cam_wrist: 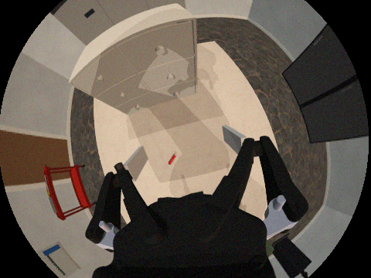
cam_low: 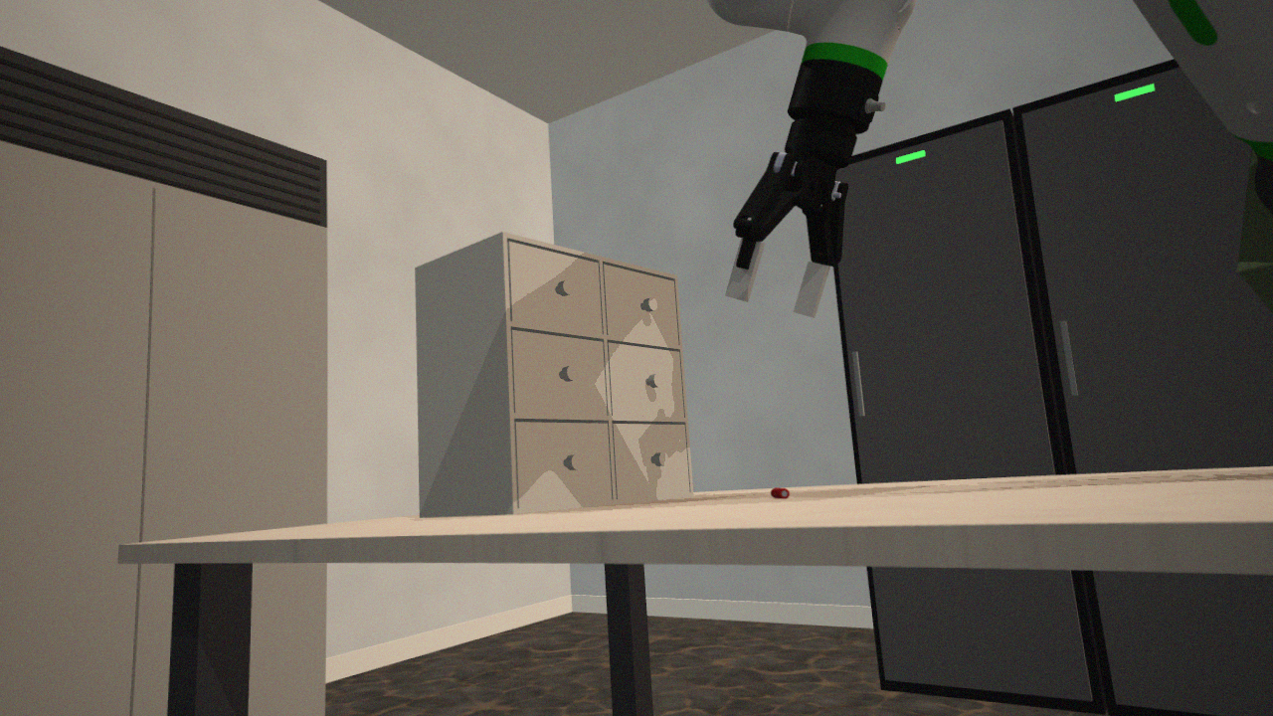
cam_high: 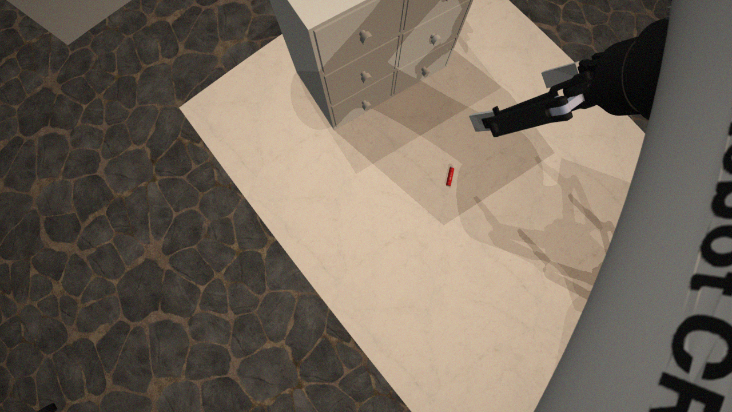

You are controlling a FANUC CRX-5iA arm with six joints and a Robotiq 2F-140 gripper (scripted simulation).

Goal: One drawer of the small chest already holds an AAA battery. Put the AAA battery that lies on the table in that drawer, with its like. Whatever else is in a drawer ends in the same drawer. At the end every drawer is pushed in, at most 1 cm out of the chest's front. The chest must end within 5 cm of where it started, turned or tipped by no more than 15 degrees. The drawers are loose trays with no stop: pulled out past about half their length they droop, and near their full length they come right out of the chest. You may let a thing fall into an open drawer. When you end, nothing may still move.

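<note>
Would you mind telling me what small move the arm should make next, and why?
Probably bring the gripper down toward a drawer knob on the chest to pull that drawer a little way out. All six drawers are shut, so which one holds the matching battery cannot be seen. The gripper is open, empty and high above the table; the red battery can wait.
</note>
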